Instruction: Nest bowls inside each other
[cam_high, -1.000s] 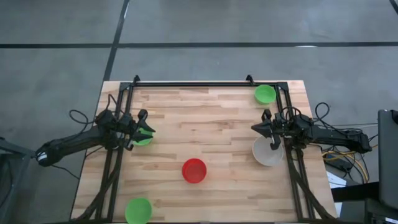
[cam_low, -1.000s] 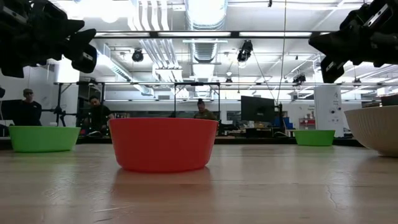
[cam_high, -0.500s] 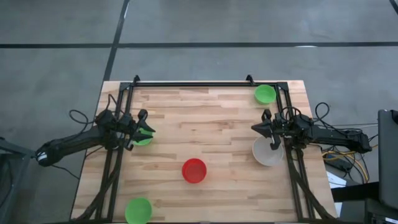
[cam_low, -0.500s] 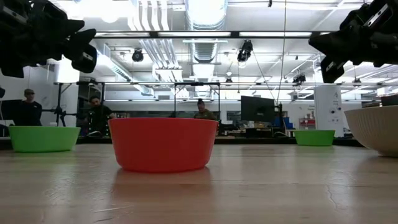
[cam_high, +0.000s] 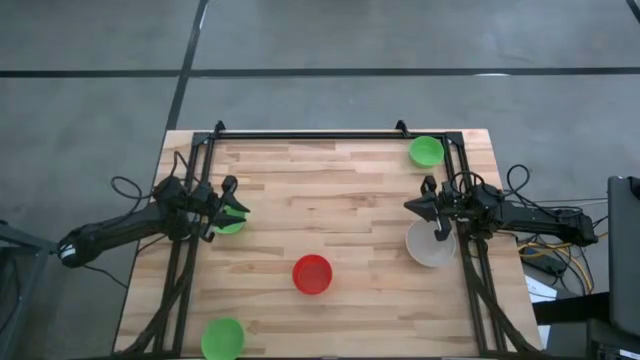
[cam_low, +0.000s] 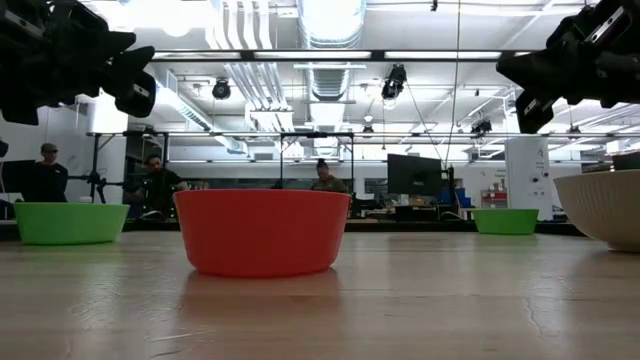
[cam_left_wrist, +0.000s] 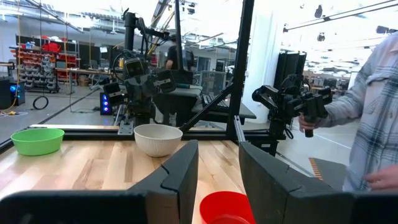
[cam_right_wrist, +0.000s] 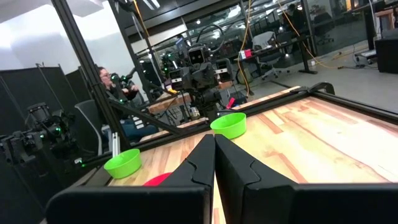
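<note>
Five bowls rest on their bases on the wooden table (cam_high: 340, 180): a red bowl (cam_high: 312, 274) near the middle, a pale grey-white bowl (cam_high: 431, 245) at the right, and three green bowls, one at the far right (cam_high: 426, 151), one at the left (cam_high: 230, 224) and one at the near left (cam_high: 222, 338). My left gripper (cam_high: 243, 210) hangs open above the left green bowl, with nothing between its fingers (cam_left_wrist: 180, 174). My right gripper (cam_high: 410, 207) hangs shut above the table by the grey-white bowl's far side and holds nothing (cam_right_wrist: 214, 142).
A black frame (cam_high: 310, 134) runs along the table's far edge and down both sides. A person in a plaid shirt (cam_left_wrist: 373, 112) stands beyond the table's near side; others sit in the room behind (cam_low: 155, 185). Bare wood lies between the bowls.
</note>
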